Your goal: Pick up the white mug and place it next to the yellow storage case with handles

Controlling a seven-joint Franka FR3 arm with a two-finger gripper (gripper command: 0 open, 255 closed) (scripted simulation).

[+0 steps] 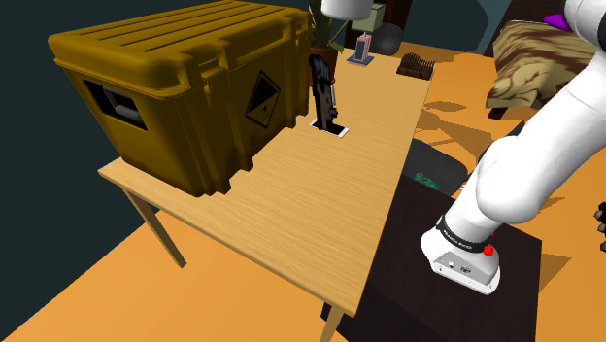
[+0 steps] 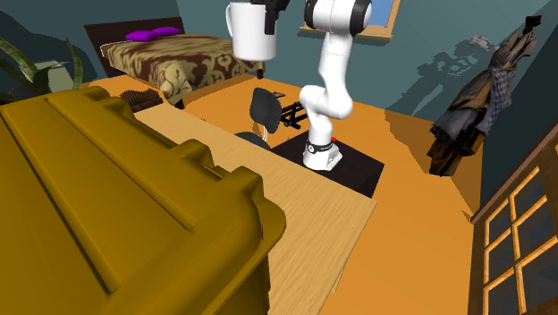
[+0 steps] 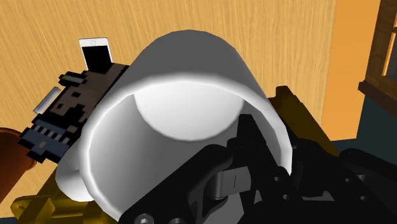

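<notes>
My white mug (image 3: 184, 89) hangs high over the table, pinched at its rim. My claw (image 3: 257, 153) is clenched on the wall, with one finger inside the mouth and the other outside. I judge it light, stiff and smooth-sided, so it could swivel or slip in this thin pinch, and it would likely chip if dropped. I'd carry it slowly and set it down level.

In the shoulder view the yellow case (image 1: 185, 87) fills the 10 o'clock side of the table (image 1: 320, 214). A phone (image 1: 330, 130) and a black upright thing (image 1: 322, 89) sit just beside the case's corner, towards 12. Bare tabletop spreads from the case's front towards 5 o'clock. That looks like room enough, provided I keep off the near edge.
</notes>
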